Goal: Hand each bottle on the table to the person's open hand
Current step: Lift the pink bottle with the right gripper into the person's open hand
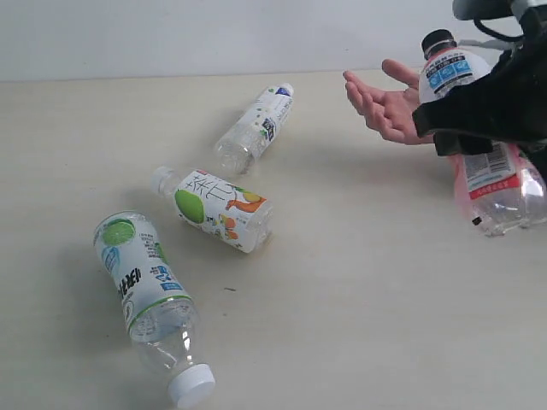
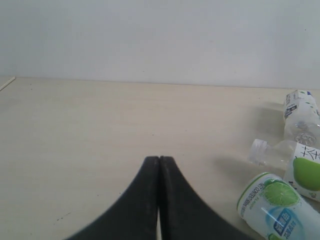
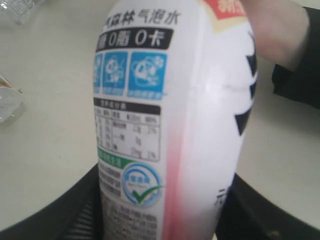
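Note:
My right gripper (image 1: 479, 120) is shut on the pink bottle (image 1: 483, 145) with the black cap, held in the air at the far right, cap end beside the person's open hand (image 1: 385, 107). In the right wrist view the pink bottle (image 3: 170, 120) fills the frame between the dark fingers (image 3: 75, 210), with the hand (image 3: 275, 30) behind it. Three bottles lie on the table (image 1: 359, 290): the slim white bottle (image 1: 256, 126), a green-fruit bottle (image 1: 218, 207) and a second green-fruit bottle (image 1: 145, 290). My left gripper (image 2: 159, 160) is shut and empty above the table, not seen in the exterior view.
The left wrist view shows the lying bottles at its edge: the slim white one (image 2: 301, 112), one green-fruit bottle (image 2: 290, 160) and the other (image 2: 277, 210). A pale wall (image 1: 214, 34) stands behind the table's far edge.

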Motion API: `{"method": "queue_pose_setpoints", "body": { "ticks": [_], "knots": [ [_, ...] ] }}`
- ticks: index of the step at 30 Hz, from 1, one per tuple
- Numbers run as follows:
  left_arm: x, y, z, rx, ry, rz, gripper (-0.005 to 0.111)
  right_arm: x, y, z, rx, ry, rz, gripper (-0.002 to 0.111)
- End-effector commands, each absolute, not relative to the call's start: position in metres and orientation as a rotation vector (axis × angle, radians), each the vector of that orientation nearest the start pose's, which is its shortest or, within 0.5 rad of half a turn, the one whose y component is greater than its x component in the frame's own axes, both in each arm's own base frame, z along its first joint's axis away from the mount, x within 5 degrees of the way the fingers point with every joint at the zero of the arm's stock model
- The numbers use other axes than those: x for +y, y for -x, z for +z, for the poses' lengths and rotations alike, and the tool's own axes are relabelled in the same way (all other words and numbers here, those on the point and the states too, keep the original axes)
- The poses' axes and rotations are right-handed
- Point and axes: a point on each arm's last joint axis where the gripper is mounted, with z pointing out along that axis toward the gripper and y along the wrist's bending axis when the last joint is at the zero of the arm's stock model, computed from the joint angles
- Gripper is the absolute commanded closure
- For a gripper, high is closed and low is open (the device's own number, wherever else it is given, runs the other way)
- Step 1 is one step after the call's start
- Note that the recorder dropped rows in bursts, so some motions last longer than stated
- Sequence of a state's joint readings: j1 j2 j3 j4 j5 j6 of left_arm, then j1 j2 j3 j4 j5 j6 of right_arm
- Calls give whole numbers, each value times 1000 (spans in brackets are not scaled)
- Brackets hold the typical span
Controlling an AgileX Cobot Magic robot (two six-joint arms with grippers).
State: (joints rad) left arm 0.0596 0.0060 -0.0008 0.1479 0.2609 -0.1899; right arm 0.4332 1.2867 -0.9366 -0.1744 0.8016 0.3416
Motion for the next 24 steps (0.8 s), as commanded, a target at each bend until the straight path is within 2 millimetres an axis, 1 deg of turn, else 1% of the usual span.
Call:
{"method": "queue_pose_setpoints", "body": {
  "ticks": [1, 5, 10, 12, 14, 18, 24],
  "knots": [
    [7, -55, 190, 1731, 120, 44, 107, 98, -242, 297, 2677, 302, -16, 108],
    [7, -55, 190, 1731, 119, 46, 107, 107, -260, 302, 2693, 387, -41, 108],
    [7, -55, 190, 1731, 118, 47, 107, 118, -285, 295, 2707, 528, -89, 108],
    [7, -55, 190, 1731, 118, 47, 107, 121, -298, 289, 2718, 558, -130, 108],
    [7, -55, 190, 1731, 118, 47, 107, 121, -310, 281, 2735, 556, -163, 108],
    [7, -55, 190, 1731, 118, 47, 107, 113, -337, 263, 2801, 497, -186, 108],
    [7, -55, 190, 1731, 118, 47, 107, 114, -363, 234, 2808, 519, -188, 108]
  ]
}}
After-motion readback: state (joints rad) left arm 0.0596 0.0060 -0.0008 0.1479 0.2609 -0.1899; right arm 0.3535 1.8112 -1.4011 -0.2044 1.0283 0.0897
